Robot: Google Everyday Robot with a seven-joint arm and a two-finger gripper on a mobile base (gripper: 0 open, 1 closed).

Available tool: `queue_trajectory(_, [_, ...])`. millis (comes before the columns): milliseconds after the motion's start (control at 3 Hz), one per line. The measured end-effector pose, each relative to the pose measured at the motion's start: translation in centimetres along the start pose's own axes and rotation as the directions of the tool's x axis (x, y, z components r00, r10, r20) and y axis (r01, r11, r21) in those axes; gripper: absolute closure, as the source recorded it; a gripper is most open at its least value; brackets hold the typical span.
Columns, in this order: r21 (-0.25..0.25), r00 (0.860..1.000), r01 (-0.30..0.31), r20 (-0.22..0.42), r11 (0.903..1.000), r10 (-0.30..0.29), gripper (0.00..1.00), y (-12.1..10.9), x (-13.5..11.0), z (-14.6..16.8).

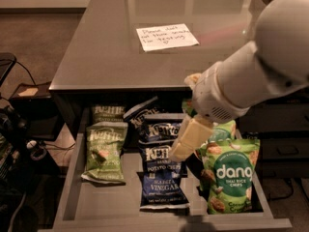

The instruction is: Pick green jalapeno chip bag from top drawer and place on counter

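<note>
Camera view looks down on a glossy grey tabletop (106, 57) bearing a white handwritten paper note (166, 36), with brown carpet (43, 37) to its left and dark cables (29, 76) beside it. Below its front edge the top drawer (72, 192) stands pulled open. The green jalapeno chip bag (104, 151) lies in the drawer's left section, a second light-green bag (107, 112) behind it; dark blue Kettle bags (161, 178) fill the middle and a bright green dang bag (229, 175) sits at the right. A thick white arm (251, 81) reaches in from the right, angled down and leftward. Its cream hand (189, 140) hangs above the blue bags, apart from the jalapeno bag; it is spread open.
</note>
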State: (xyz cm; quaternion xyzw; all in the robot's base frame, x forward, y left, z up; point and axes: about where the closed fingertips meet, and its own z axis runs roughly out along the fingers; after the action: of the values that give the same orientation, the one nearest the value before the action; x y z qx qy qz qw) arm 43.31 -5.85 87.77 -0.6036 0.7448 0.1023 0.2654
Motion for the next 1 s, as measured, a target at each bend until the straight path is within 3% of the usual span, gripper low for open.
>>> queue_trajectory(333, [0.005, 1.000, -0.017, 0.009, 0.9998, 0.017, 0.00, 0.7, -2.1, 4.7])
queue_trajectory(667, [0.005, 1.000, -0.017, 0.009, 0.9998, 0.017, 0.00, 0.7, -2.1, 4.7])
queue_trajectory(1000, [-0.004, 0.999, -0.029, 0.029, 0.9996, 0.029, 0.00, 0.8, -1.4, 7.1])
